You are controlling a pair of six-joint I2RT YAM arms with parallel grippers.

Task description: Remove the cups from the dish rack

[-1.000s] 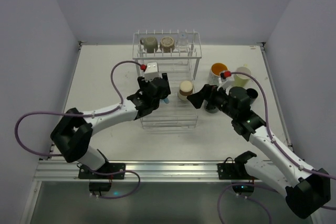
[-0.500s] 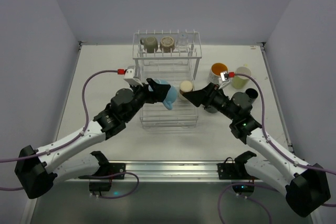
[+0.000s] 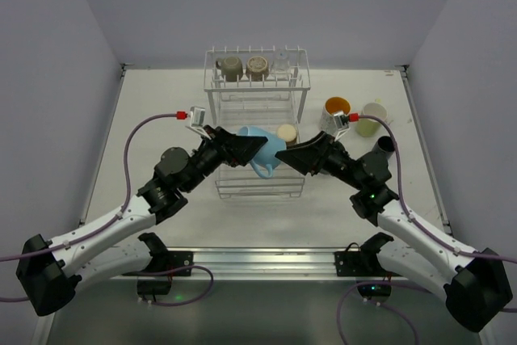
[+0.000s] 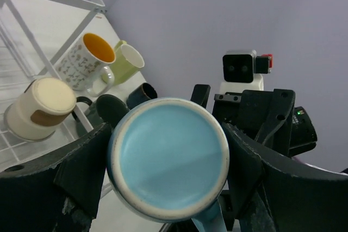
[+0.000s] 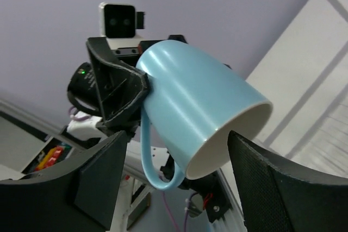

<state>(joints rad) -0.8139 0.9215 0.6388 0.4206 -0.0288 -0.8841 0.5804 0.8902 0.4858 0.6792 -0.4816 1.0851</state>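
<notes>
Dish rack [image 3: 258, 194]: upper shelf held three cups (olive cup [image 3: 231, 67], brown cup [image 3: 257, 65], clear glass [image 3: 281, 61]); lower basket held one tan cup [image 3: 286, 133]. One light blue cup [image 4: 168, 164] hung sideways above that basket, pinched by the left jaws, the right jaws spread around its mouth. Four more sat on the bench [image 3: 161, 111]: orange-lined cup [image 3: 335, 109], yellow-green cup [image 3: 373, 115], dark cup [image 3: 386, 147], dark grey-green cup.

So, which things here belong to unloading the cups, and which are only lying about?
Job:
- light blue cup, held by the left gripper
- right gripper
- dish rack
- in the rack: olive cup, brown cup, clear glass, tan cup
- on the table: orange-inside mug, yellow-green cup, dark cup, dark grey-green cup

Lying about:
- purple cables
- metal rail
</notes>
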